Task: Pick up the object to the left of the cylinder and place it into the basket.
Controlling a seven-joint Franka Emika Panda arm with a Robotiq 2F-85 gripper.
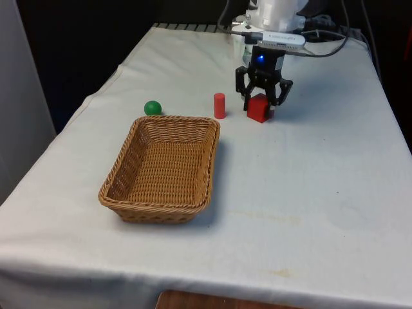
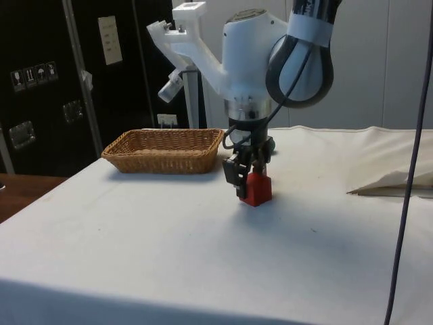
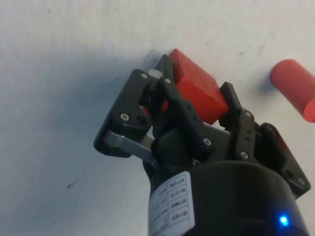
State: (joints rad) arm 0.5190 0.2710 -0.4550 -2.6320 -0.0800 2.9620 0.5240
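Note:
A red block (image 1: 259, 111) sits on the white cloth to the front view's right of an upright red cylinder (image 1: 219, 105). My gripper (image 1: 261, 102) stands over the block with one finger on each side, shut on it; in the side view the block (image 2: 259, 191) still touches the cloth below the gripper (image 2: 247, 183). The wrist view has the block (image 3: 197, 87) pinched between the fingers (image 3: 163, 81), and the cylinder (image 3: 294, 89) lies close by. A green ball (image 1: 152, 107) rests to the front view's left of the cylinder. The wicker basket (image 1: 159, 207) stands nearer the camera.
The basket (image 2: 162, 153) has nothing in it, and its far rim lies just in front of the ball and the cylinder. Cables trail behind the arm at the table's far end. A fold of cloth (image 2: 392, 181) rises at the side view's right.

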